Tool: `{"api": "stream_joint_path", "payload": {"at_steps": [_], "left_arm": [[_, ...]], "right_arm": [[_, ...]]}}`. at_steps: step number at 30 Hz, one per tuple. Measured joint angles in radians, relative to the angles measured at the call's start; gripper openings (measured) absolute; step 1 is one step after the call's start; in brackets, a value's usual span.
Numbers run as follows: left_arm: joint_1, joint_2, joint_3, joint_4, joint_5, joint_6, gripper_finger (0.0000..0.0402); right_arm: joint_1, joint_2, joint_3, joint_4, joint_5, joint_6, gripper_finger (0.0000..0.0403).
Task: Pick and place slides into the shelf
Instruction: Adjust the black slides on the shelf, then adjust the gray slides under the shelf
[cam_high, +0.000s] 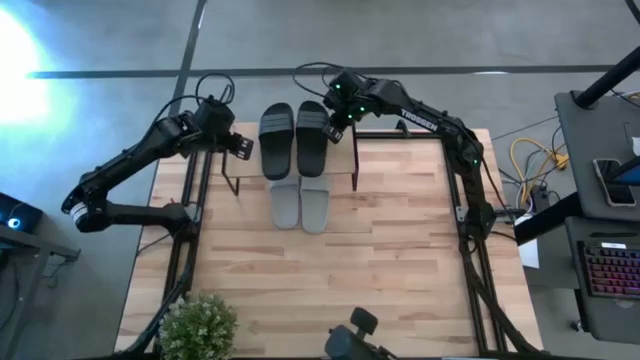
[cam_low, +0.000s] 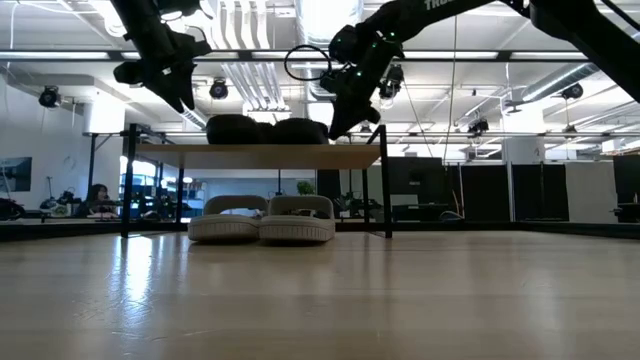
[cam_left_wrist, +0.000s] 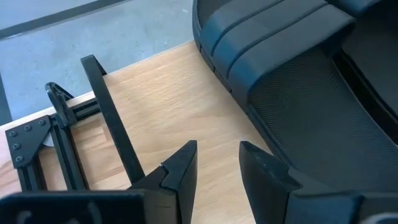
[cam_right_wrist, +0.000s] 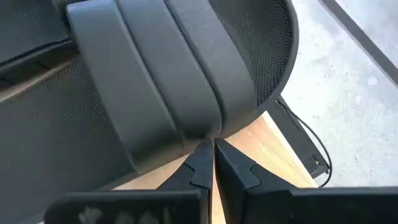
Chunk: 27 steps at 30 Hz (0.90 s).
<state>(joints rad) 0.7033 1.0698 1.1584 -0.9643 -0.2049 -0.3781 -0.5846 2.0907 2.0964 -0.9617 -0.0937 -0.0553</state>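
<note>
The black slides (cam_high: 293, 138) are lying side by side on the shelf (cam_high: 345, 155) top, toes pointing away from the robot's base, w/ the grey slides (cam_high: 299, 205) sitting paired on the surface (cam_high: 400, 250) under the plank, partly sticking out at the near edge — in the low view both pairs are showing stacked, dark on the plank, light beneath. Judging by that, the placing is looking about done: all four are sitting in or on the rack, lined up neat so each pair is fitting between the thin black legs. The right gripper (cam_high: 336, 128) is hovering just beside the outer black slide's edge, fingers (cam_right_wrist: 205, 163) clenched together and holding nothing; its wrist view is showing the tips right at the slide's strap, maybe nudging it straight, though contact can't be told for sure. The left gripper (cam_high: 243, 146) is sitting at the shelf's other end, fingers (cam_left_wrist: 180, 168) parted some, nothing between them, near the other black slide but apart from it. Around: a small potted plant (cam_high: 198, 322) at the surface's near corner, well clear; desk w/ a keyboard (cam_high: 608, 268) and cables off to the right. Only the shelf's legs and the arms' own frame rails are crowding either arm's way out.
</note>
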Motion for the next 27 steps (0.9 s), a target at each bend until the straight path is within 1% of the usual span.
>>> {"api": "stream_joint_path", "payload": {"at_steps": [5,9,12,17,22,27], "left_arm": [[0.000,0.000,0.000,0.002,0.002,0.004,0.0105],[0.000,0.000,-0.001,-0.022,0.003,0.026,0.0105],[0.000,-0.001,-0.002,-0.044,0.026,0.029,0.0105],[-0.003,-0.017,-0.003,-0.054,0.129,0.027,0.0105],[-0.047,-0.058,-0.005,-0.056,0.275,0.027,0.0105],[-0.162,-0.105,-0.038,-0.053,0.283,-0.008,0.0105]], "right_arm": [[0.000,0.000,-0.002,-0.028,-0.002,0.025,0.0009],[0.000,-0.005,-0.002,-0.101,-0.002,0.025,0.0009],[0.000,-0.017,0.003,-0.170,-0.002,0.025,0.0009],[0.029,-0.071,0.001,-0.238,-0.018,0.061,0.0009],[0.089,-0.146,-0.023,-0.304,-0.018,0.076,0.0009],[0.153,-0.214,-0.103,-0.316,-0.014,0.106,0.0009]]}}
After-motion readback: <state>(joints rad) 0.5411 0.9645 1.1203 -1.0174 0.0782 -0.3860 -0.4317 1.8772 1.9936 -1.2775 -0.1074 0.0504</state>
